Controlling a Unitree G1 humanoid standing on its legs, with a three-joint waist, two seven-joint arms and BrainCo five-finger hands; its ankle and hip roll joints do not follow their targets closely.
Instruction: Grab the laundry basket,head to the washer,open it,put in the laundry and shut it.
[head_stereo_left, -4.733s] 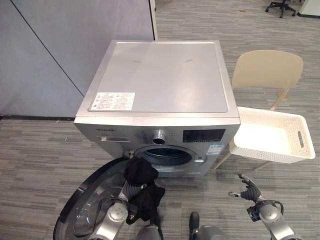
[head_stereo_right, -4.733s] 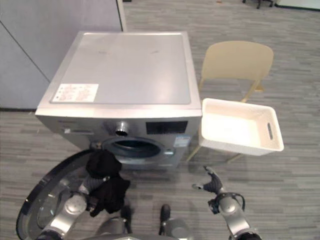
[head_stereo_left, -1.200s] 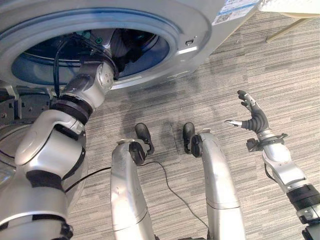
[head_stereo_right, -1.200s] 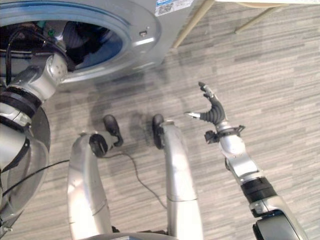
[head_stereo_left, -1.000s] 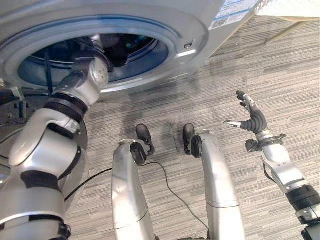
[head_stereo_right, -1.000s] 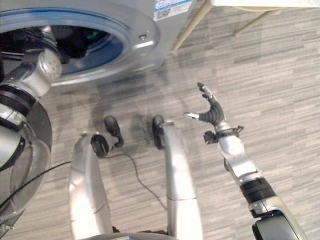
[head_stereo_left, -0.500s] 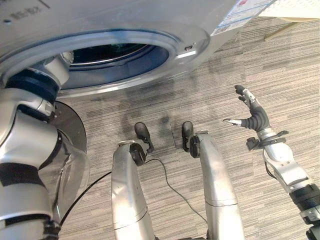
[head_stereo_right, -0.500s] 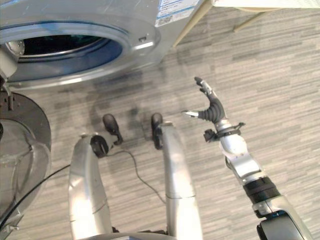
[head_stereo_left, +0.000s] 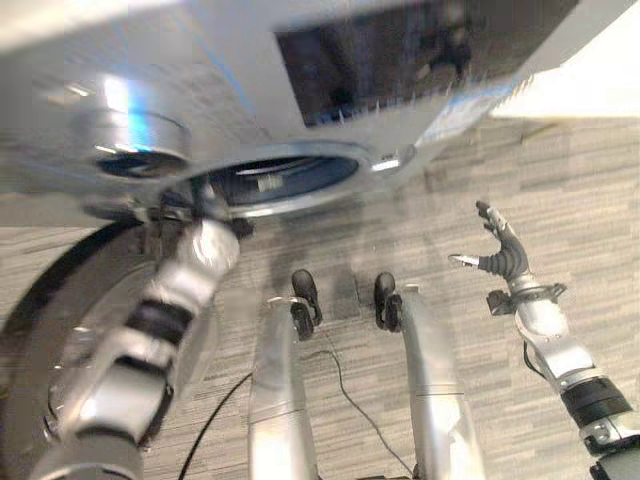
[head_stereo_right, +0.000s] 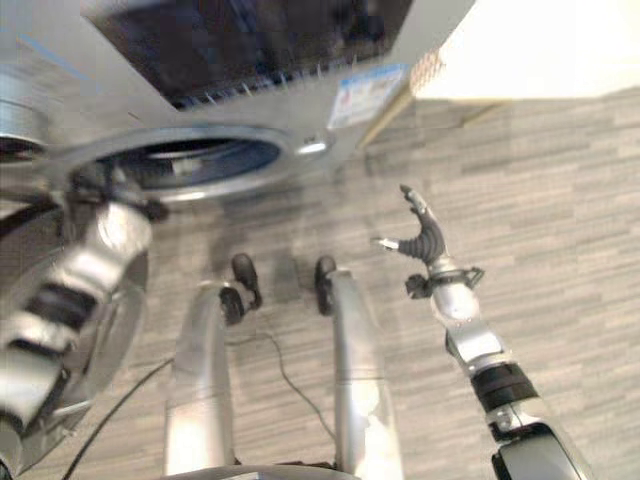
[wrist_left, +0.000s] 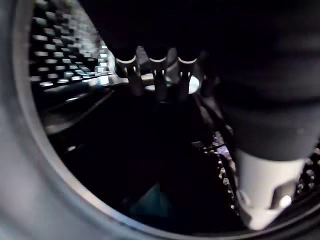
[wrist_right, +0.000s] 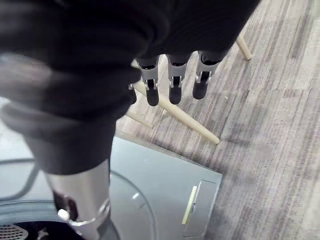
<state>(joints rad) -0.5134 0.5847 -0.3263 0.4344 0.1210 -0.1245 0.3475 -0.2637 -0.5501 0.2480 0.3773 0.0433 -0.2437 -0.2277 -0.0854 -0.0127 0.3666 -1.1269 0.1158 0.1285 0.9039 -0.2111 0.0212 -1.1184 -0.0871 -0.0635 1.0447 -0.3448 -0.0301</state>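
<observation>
Silver front-load washer (head_stereo_left: 300, 80) sits at the far side, dark panel up top, round opening (head_stereo_left: 270, 178) gaping. Its door (head_stereo_left: 60, 330) is swung wide open to the left. White basket (head_stereo_right: 530, 50) sits far right.

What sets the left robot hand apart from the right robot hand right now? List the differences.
Place: the left robot hand is at the washer opening, while the right robot hand hangs in free air over the floor.
Pose: the left robot hand points into the dark drum; the right robot hand points forward and down, thumb spread.
Shared: both are open, fingers bare.
</observation>
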